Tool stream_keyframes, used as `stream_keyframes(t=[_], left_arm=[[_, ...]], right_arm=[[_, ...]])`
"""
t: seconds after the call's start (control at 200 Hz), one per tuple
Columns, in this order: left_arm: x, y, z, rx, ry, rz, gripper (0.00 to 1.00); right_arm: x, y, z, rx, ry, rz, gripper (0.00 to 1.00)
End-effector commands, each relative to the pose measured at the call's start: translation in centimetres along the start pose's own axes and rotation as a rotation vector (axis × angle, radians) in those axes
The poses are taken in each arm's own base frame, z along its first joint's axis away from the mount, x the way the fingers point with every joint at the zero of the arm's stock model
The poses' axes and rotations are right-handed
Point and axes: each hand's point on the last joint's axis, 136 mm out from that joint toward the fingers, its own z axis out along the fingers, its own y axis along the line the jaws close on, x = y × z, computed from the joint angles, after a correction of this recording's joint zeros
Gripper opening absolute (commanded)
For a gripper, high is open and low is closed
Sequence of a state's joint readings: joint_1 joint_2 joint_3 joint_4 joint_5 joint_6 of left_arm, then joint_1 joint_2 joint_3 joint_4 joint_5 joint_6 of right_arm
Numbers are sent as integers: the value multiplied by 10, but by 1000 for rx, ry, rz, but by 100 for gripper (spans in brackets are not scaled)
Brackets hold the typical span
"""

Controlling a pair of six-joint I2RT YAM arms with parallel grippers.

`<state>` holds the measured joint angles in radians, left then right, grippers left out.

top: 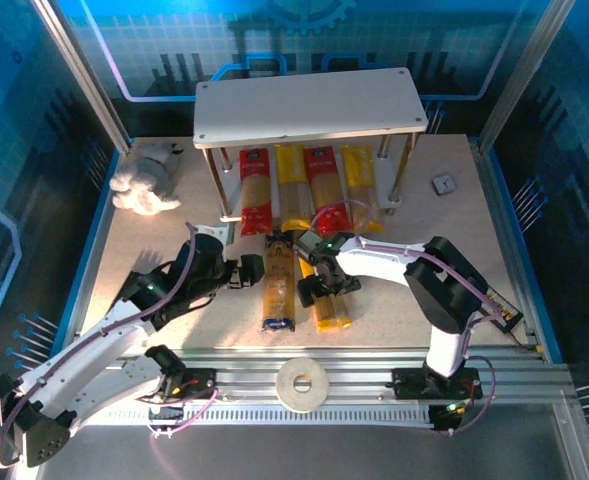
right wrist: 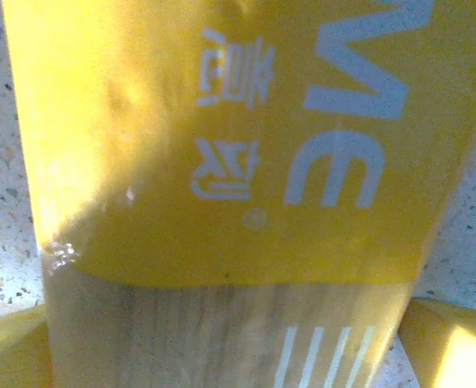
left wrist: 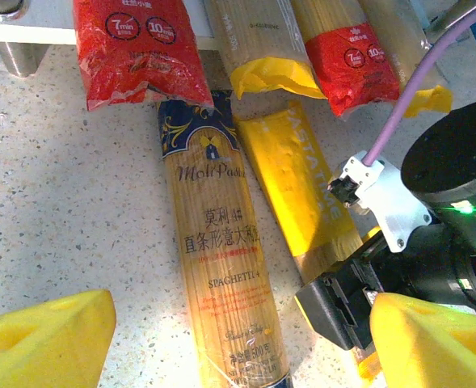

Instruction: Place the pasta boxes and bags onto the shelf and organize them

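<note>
While four packs already lie side by side on the lower tier of the shelf, two lie on the surface in front of it: a yellow pack and, just beside it, a blue-ended pack. The right tool straddles the yellow pack with jaws wide, gripping nothing. The left tool hovers wide open, empty, near the blue-ended pack. Risk: an off-centre pinch would likely let the long pack tip, so that its far end snags the four packs.

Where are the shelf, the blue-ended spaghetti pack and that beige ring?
shelf point(top: 309, 100): top external view, its upper white board.
blue-ended spaghetti pack point(left wrist: 217, 259): left wrist view, middle of its label.
beige ring point(top: 287, 385): top external view, left side of its band.
</note>
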<state>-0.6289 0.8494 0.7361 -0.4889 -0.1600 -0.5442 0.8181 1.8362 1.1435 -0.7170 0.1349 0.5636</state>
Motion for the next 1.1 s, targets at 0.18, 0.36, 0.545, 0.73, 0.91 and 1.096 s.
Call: stream_keyframes(t=[0.18, 0.36, 0.545, 0.73, 0.91, 1.096], left_arm=[[-1, 5, -2, 0, -9, -5, 84], [-5, 2, -1, 10, -17, -9, 84], [-8, -1, 0, 16, -13, -8, 84], [-13, -7, 1, 36, -16, -8, 84], [-17, -11, 0, 40, -9, 11, 84], [-27, -17, -5, 44, -21, 27, 83]], right_arm=[[18, 3, 15, -18, 65, -38, 68], [32, 5, 1, -80, 54, -47, 42], [44, 1, -29, -76, 0, -80, 18], [51, -10, -75, -54, -97, -88, 4], [54, -21, -139, -60, -247, -94, 0], [47, -40, -239, -106, -518, -75, 0]])
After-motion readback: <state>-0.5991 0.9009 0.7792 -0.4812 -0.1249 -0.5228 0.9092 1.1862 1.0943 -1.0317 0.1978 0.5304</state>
